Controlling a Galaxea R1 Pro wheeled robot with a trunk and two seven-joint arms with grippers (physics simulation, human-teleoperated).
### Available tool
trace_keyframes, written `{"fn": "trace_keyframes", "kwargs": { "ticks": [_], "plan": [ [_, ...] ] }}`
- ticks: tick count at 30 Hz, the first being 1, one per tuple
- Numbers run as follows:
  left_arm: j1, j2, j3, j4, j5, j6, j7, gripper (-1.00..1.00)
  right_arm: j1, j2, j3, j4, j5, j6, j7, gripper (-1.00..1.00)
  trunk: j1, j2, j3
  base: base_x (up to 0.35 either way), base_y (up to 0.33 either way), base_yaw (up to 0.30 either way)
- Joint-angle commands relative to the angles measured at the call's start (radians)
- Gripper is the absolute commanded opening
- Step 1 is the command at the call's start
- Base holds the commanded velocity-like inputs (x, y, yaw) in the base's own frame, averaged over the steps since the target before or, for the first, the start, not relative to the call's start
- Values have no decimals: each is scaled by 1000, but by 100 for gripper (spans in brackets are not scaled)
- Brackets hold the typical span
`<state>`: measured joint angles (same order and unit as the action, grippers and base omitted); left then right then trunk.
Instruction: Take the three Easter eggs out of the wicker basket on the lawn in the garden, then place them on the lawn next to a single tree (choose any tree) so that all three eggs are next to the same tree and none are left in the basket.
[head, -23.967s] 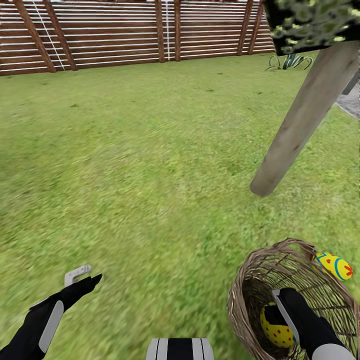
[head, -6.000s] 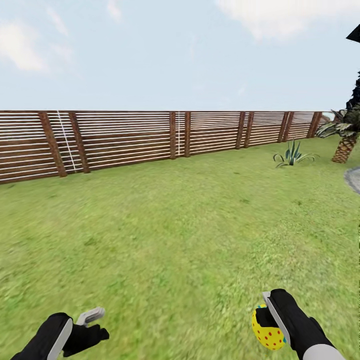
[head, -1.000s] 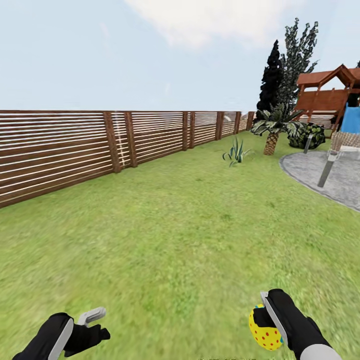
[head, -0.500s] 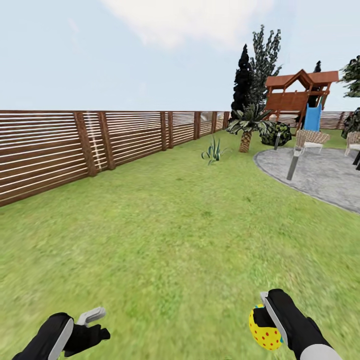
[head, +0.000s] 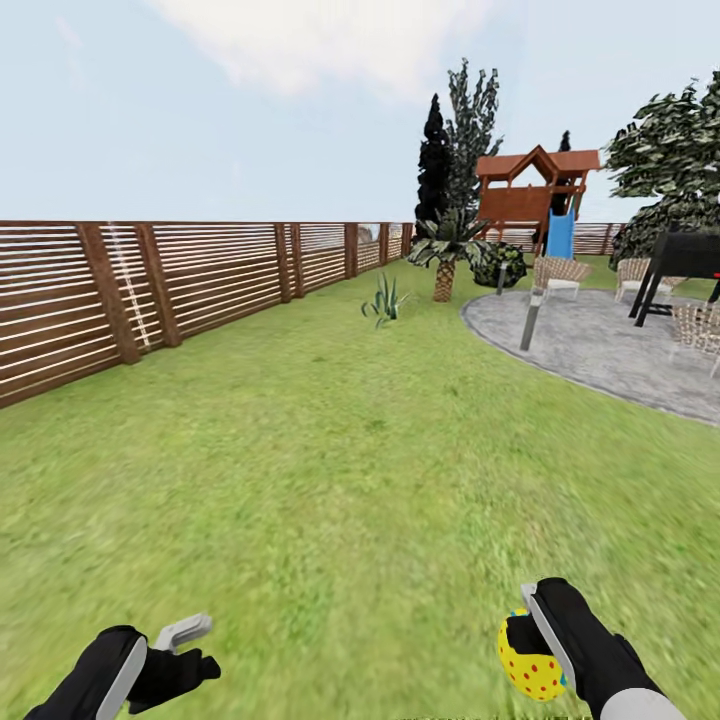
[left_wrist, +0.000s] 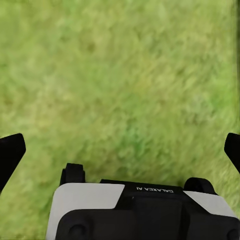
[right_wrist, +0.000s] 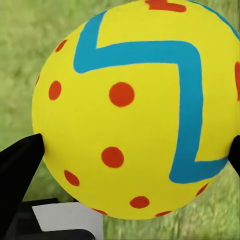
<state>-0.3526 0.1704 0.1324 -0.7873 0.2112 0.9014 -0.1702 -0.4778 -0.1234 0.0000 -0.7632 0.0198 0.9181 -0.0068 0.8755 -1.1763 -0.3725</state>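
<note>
Easter egg (right_wrist: 135, 107) sits clamped between the right end effector (head: 535, 645) fingers; left end effector (left_wrist: 120, 150) gapes empty.

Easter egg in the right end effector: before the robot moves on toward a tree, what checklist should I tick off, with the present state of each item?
1. Easter egg held between the right end effector's fingers: ok, a fingertip sits at each side of it in the right wrist view.
2. Left end effector free for a later pick: ok, fingers spread wide over bare lawn.
3. Suitable tree in sight: ok; a leafy crown shows at far right beyond the paving, its trunk hidden.
4. Short palm and black cypress allowed as targets: ok.
5. Grass path ahead free of obstacles: ok.
6. Basket emptied: cannot tell from these views.
</note>
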Motion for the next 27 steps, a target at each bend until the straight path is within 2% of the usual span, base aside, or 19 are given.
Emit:
{"fn": "trace_keyframes", "kwargs": {
  "ticks": [1, 27],
  "plan": [
    [0, 0, 3, -1, -1, 5, -5, 100, -1, 1, 0, -1, 2, 4, -1, -100, 0, -1, -1, 0, 0, -288],
    [0, 0, 3, -1, -1, 5, -5, 100, -1, 0, 0, -1, 2, 5, -1, -100, 0, -1, -1, 0, 0, -288]
  ]
}}
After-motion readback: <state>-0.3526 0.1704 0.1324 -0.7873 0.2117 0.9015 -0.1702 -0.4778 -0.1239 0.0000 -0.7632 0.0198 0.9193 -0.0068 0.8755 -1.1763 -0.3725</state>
